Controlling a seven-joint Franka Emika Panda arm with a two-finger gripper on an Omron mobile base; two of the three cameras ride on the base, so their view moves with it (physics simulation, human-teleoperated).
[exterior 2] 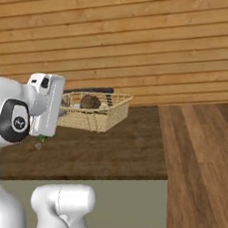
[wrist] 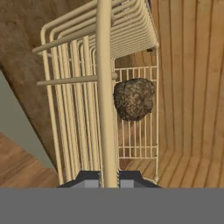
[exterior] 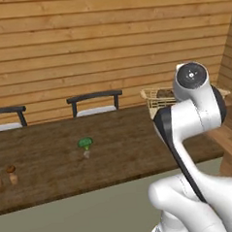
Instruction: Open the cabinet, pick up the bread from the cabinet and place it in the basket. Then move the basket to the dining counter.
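While our end effector [wrist: 109,180] grips the rim of the light tan wire basket [exterior 2: 94,119], its fingers pinched tight on a rim bar, we hold that basket over the long dark brown wood-grain counter [exterior 2: 110,149]; the dark, rough round bread loaf [wrist: 134,99] lies inside.

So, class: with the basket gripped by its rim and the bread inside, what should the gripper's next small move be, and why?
Probably lower the basket onto the dining counter. The gripper is shut on the rim, the bread lies inside, and in the right base view the basket hangs tilted above the counter's dark top, so it looks not yet set down.
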